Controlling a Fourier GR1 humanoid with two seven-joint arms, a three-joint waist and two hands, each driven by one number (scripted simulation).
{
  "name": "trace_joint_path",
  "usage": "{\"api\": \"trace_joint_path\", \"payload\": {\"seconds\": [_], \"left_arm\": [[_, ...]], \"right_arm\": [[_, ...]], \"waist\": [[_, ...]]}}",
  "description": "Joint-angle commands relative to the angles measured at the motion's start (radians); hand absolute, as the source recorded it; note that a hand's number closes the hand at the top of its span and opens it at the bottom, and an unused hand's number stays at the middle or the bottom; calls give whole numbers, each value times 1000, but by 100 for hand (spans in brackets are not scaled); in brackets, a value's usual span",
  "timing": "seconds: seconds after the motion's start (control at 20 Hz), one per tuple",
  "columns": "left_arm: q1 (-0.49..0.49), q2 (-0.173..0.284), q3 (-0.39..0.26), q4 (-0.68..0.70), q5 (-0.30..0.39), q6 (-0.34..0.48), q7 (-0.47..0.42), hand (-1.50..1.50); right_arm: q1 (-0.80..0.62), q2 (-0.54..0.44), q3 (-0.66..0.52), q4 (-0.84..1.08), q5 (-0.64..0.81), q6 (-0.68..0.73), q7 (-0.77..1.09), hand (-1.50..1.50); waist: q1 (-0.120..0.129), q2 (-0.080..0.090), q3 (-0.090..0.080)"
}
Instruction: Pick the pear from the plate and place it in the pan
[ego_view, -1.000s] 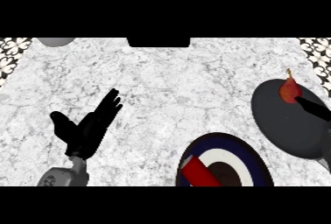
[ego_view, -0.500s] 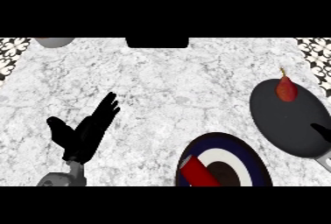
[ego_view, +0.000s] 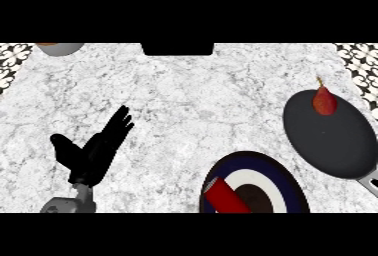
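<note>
While no brand, label or writing can be read on anything, several things are cut off or hard to make out. At the lower edge the plate, ringed in dark blue and white round a dark middle, runs out of view, so only its upper part shows. On its left side lies a red block, tilted, its lower end also cut off; what it is cannot be told. At the top left corner a pale bowl shows only as a sliver, with a hint of something orange inside that is too small to name. A black rectangle sits at the top edge, its nature unclear. Patterned tiles show at the top corners beyond the counter.

The dark pan lies on the counter at the right, just beside the plate, its grey handle running off the right edge. The pear, red with a thin stem pointing up, rests inside the pan near its far rim.

The left hand shows at the lower left, well apart from the plate and pan, fingers straight and spread, thumb out, holding nothing. Its grey wrist is cut by the lower edge. The right hand does not show.
</note>
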Motion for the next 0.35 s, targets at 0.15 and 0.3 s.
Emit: {"api": "trace_joint_path", "payload": {"seconds": [0.15,0.3], "left_arm": [[-13,8,43,-57,17,-12,85,0],[-50,13,70,6,13,-35,50,0]], "right_arm": [[171,44,49,-264,-69,55,66,-150],[240,69,61,-342,-91,87,78,-150]], "waist": [[-2,-1,-1],[-5,-1,-1]]}}
